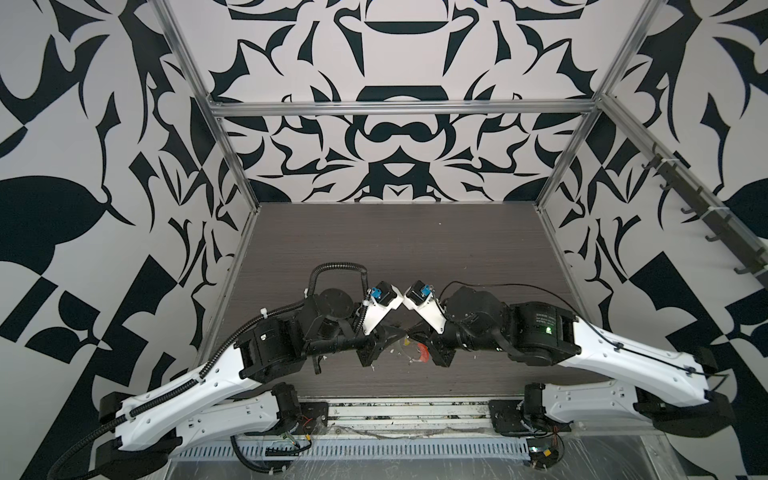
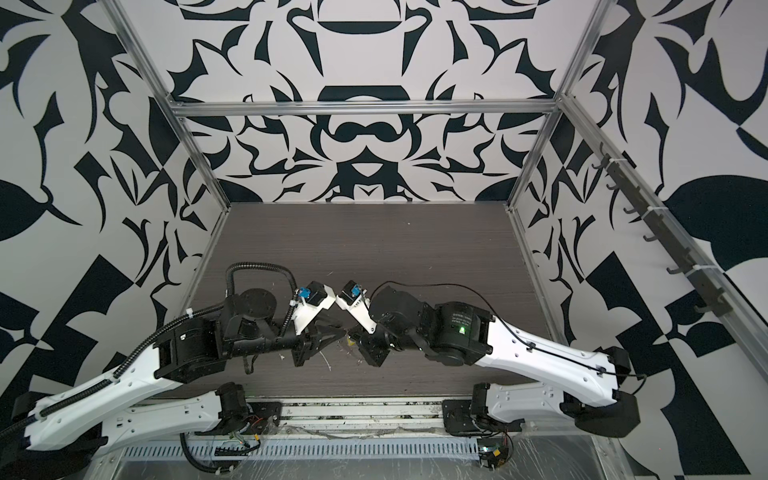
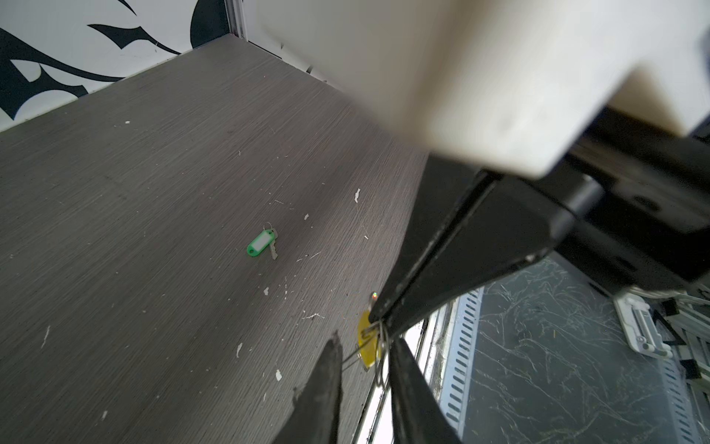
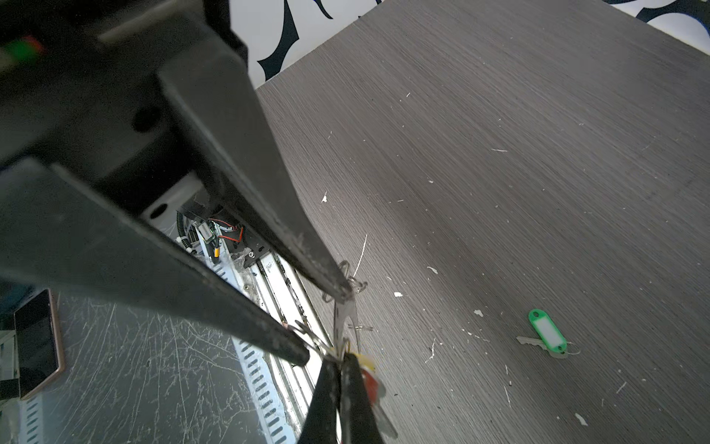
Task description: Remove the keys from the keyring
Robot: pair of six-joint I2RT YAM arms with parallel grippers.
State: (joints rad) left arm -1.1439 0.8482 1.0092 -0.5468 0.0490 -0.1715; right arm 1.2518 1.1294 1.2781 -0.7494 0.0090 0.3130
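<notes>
The two arms meet tip to tip over the front middle of the dark wood-grain table (image 1: pixel 395 249), as both top views show. The right gripper (image 4: pixel 326 325) is closed on the keyring (image 4: pixel 345 319). The keyring's thin wire loop sits between its two black fingertips and curves away from them.

The left gripper (image 4: pixel 340 357) comes in from the opposite side with its jaws drawn narrow. In the right wrist view its tips are a little apart, and a thin wire loop (image 3: pixel 381 342) runs between them. Whether the fingers actually clamp that loop or only bracket it cannot be told.

The yellow key tag (image 3: pixel 367 351) hangs at that loop, just beside the left fingertips and close under the tip of the right gripper. The red strip (image 1: pixel 423 353) belongs to the same cluster. It shows as a curved red piece between the two grippers in a top view, and is partly hidden behind a right finger in the right wrist view.

The green key tag (image 3: pixel 258 243) lies flat on the table, off the keyring and well apart from both grippers. A small silver key (image 3: pixel 273 251) lies touching it. White flecks (image 3: pixel 357 195) are scattered over the tabletop around them
</notes>
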